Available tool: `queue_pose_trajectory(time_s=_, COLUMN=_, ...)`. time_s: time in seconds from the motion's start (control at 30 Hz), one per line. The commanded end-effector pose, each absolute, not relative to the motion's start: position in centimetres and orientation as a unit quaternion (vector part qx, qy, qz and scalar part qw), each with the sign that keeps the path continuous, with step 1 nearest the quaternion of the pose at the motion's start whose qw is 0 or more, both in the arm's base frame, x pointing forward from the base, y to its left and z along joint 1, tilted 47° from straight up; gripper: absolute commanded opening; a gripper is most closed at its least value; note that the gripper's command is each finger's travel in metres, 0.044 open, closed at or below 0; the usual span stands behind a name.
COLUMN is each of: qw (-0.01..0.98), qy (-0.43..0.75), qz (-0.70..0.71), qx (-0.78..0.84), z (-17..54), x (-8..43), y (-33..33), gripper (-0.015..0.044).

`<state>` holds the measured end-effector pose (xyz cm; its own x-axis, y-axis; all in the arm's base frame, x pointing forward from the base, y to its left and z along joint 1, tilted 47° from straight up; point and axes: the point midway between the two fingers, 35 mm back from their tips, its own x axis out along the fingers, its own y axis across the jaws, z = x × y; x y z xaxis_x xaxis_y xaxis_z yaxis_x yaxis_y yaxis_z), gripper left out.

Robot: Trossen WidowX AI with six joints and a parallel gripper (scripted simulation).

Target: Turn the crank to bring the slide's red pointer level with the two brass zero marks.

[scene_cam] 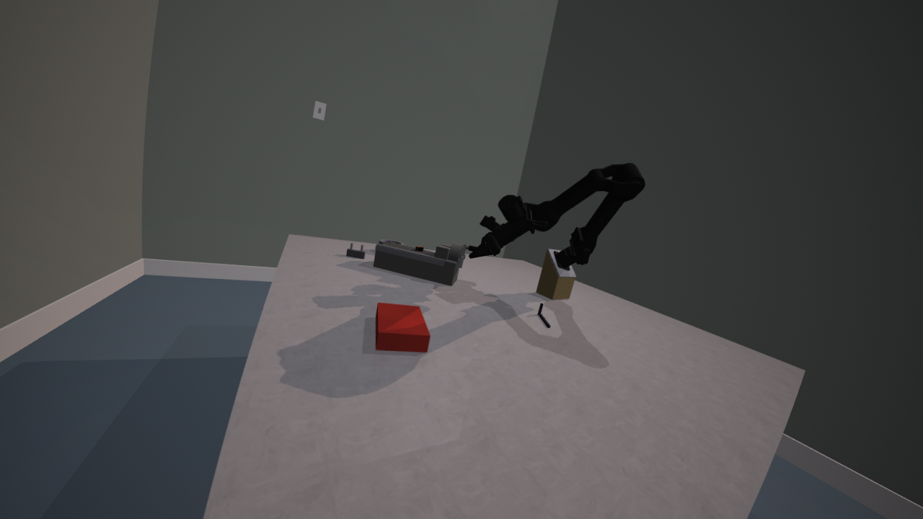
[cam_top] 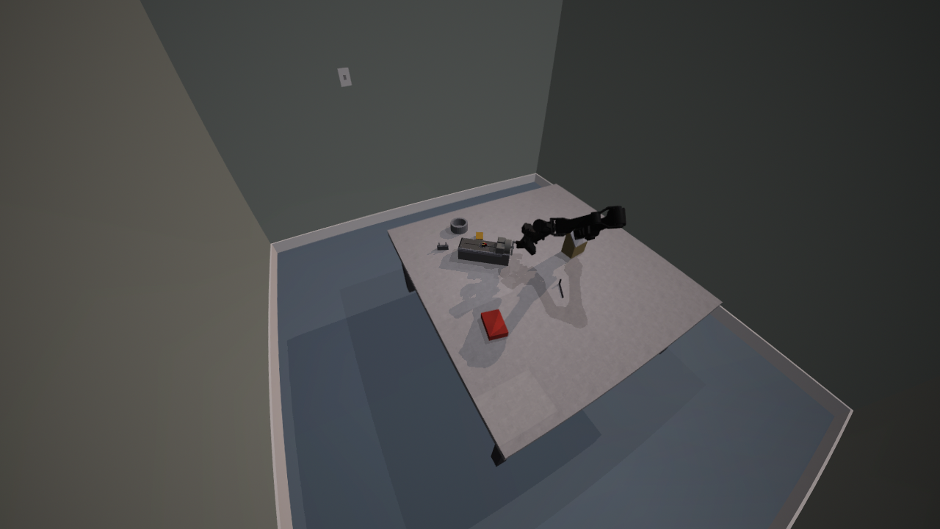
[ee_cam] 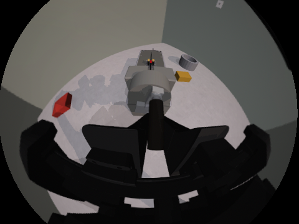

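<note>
Crank handle (ee_cam: 156, 124) first, from the wrist view: the dark grip stands between my closed fingers, so my hand (cam_top: 518, 245) (scene_cam: 471, 251) (ee_cam: 153, 116) is clamped on it. It juts toward me from the round wheel (cam_top: 508, 245) (scene_cam: 457, 251) (ee_cam: 150, 81) at the near end of the machine (cam_top: 482, 256) (scene_cam: 412, 263) (ee_cam: 134, 71). Beyond, the red pointer (cam_top: 485, 244) (ee_cam: 151, 61) looks close to level with the brass marks (ee_cam: 153, 60), though at this low angle I can't swear it is exact. That is my chief worry: viewed along the slide, a small error hides easily, and I might let go short or past. If a correction is needed, a coarse turn could carry the pointer over. Releasing carries its own risk: should my fingers part unevenly or drag on the grip, the wheel could turn and spoil the setting. I'd want them wide before backing straight off.

From the top view, the machine sits on the tabletop (cam_top: 624, 308) (scene_cam: 548, 438) (ee_cam: 218, 102) with a yellow block (cam_top: 479, 235) (ee_cam: 183, 76) just beside it; a hard sideways pull might shift the machine into that block if it isn't fixed down.

The exterior view has my arm (scene_cam: 574, 193) reaching down to the wheel. Turning in anything but a true circle would strain the grip and let it slip.
</note>
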<state>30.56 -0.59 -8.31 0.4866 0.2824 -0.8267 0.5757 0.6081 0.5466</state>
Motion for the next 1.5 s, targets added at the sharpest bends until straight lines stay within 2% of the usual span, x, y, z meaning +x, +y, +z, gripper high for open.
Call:
queue_pose_trajectory(time_s=0.0, qw=0.743, qy=0.502, qz=-0.11, qx=0.429, z=-8.9, x=30.0, y=-1.0, gripper=0.0)
queue_pose_trajectory(time_s=1.47, qw=0.743, qy=0.502, qz=-0.11, qx=0.429, z=-11.5, x=28.9, y=0.0, gripper=0.0)
